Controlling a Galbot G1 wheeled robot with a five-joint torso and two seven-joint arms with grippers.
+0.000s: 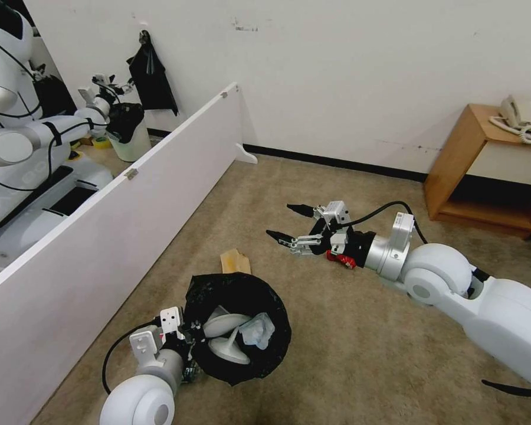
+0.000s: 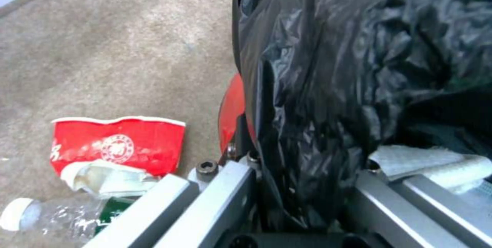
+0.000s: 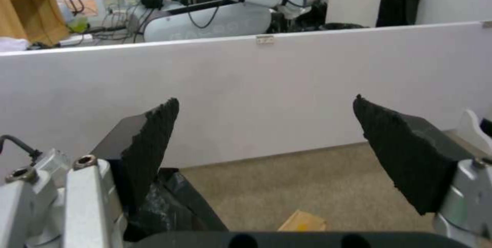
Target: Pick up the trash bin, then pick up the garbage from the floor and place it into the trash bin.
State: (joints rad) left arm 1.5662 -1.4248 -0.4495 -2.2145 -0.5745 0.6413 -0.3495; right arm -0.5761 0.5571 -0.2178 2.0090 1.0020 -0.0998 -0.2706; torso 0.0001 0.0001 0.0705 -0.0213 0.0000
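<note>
Head view: left gripper (image 1: 189,342) clamps the trash bin (image 1: 237,327), red can (image 1: 343,260) half-hidden under spread-fingered right gripper (image 1: 288,224).

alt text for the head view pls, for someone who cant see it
The left gripper holds the rim of the trash bin, black-lined, with white slippers and light litter inside, over tan carpet. The right gripper hangs open beyond the bin, with a tan paper bag on the floor and a low white partition alongside.
</note>
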